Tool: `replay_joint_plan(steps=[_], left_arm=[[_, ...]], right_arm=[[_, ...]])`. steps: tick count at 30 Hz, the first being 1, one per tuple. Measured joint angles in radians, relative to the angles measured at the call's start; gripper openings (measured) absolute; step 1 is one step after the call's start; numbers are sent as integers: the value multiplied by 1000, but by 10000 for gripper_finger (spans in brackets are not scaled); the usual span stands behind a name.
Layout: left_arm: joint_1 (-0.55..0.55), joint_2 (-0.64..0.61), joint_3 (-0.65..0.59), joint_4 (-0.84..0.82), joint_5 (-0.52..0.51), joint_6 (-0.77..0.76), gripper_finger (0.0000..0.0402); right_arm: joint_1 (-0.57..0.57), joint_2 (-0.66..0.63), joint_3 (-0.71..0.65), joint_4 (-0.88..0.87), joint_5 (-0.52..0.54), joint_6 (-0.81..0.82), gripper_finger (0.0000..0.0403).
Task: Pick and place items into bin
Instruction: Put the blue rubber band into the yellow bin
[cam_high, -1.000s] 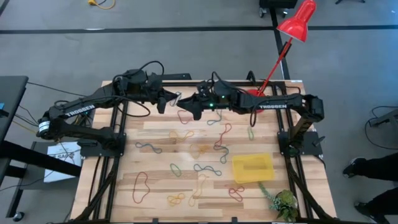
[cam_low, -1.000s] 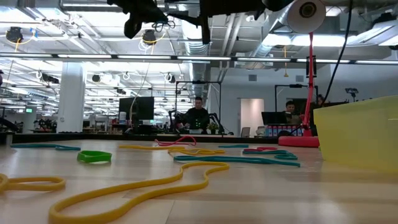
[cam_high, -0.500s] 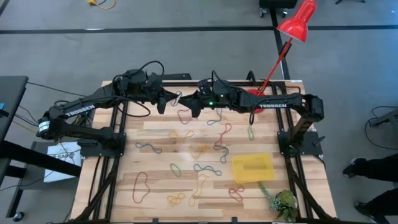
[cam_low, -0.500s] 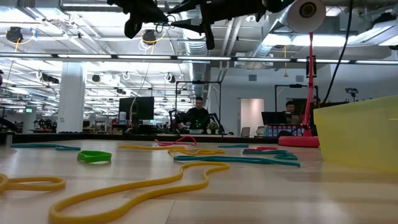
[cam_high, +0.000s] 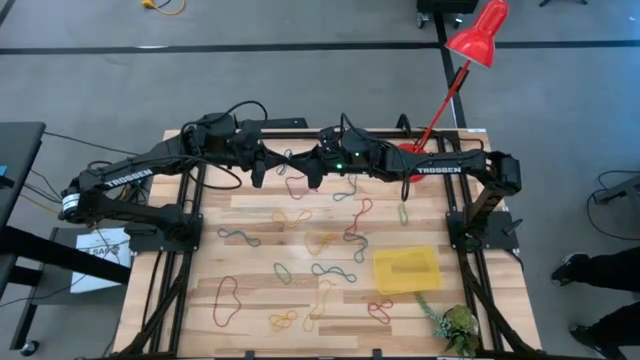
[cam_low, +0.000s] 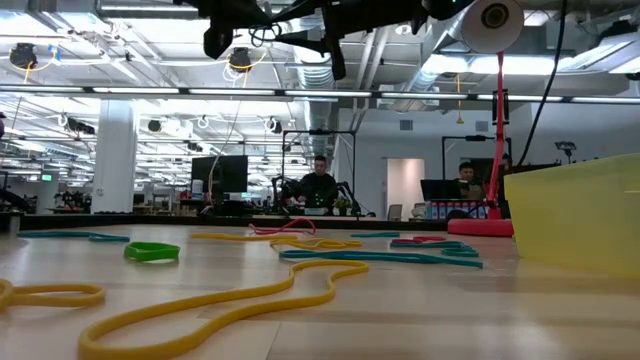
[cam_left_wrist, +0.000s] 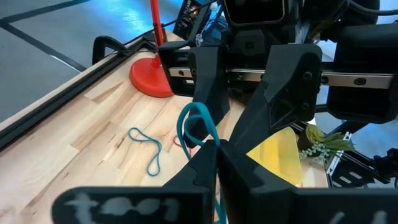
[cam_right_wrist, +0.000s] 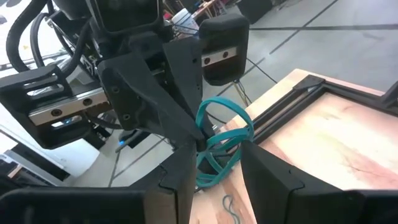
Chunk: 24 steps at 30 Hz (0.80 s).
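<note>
The teal rubber band (cam_right_wrist: 219, 140) hangs in the air well behind the yellow bin (cam_high: 406, 270), pinched in our left fingers (cam_high: 279, 162) with our right fingers (cam_high: 305, 170) parted around it, so we judge a mistimed handover could drop it onto the counter (cam_high: 250, 215).

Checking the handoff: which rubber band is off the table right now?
The teal band, pinched in the shut left pincer above the table's far edge, looped between the right pincer's fingers. All other bands lie flat on the wood.

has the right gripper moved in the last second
Barely. In the high view the right gripper has stayed almost in place, next to the left gripper, which is pinching a teal band.
</note>
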Motion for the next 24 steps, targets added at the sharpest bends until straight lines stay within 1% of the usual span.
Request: replay_joint_plan(steps=[3,5,7,12,13,17,21,24], left_arm=[[0,0,0,0,0,-1,0],[0,0,0,0,0,-8,0],[0,0,0,0,-3,-26,0],[-1,1,0,0,-23,-32,0],[-1,1,0,0,-23,-33,1],[-1,1,0,-5,-27,-33,14],[-1,1,0,-18,-27,-34,38],[-2,1,0,-13,-17,-34,61]], right_arm=[[0,0,0,1,1,-9,116],[0,0,0,2,0,-25,105],[0,0,0,3,-4,-26,84],[12,-1,0,3,7,-80,12],[12,-1,0,2,9,-91,8],[11,-1,0,0,8,-95,10],[12,-1,0,-11,7,-95,3],[12,-1,0,-67,16,-95,2]])
